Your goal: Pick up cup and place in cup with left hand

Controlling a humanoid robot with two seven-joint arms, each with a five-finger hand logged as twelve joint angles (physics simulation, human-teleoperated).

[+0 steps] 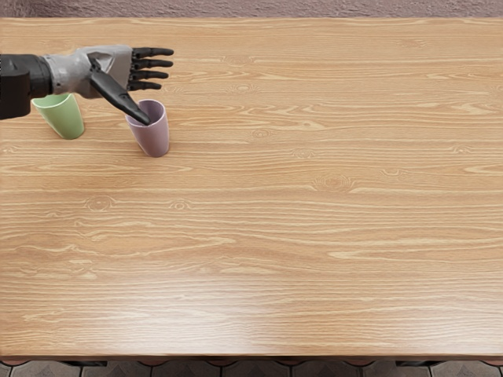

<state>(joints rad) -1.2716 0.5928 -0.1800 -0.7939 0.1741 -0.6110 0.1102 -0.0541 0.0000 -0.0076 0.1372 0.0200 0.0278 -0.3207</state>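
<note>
Open left hand, purple cup, green cup

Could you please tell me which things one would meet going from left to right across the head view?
Green cup → purple cup. The left hand is left out, as its span overlaps both.

A light-brown rectangular wooden table spans the view, its grain wavy and knotted, with 2 pale patches of shine near its lower edge. Beyond its far edge runs a rough mauve-grey surface; below lies grey tiled floor.
</note>
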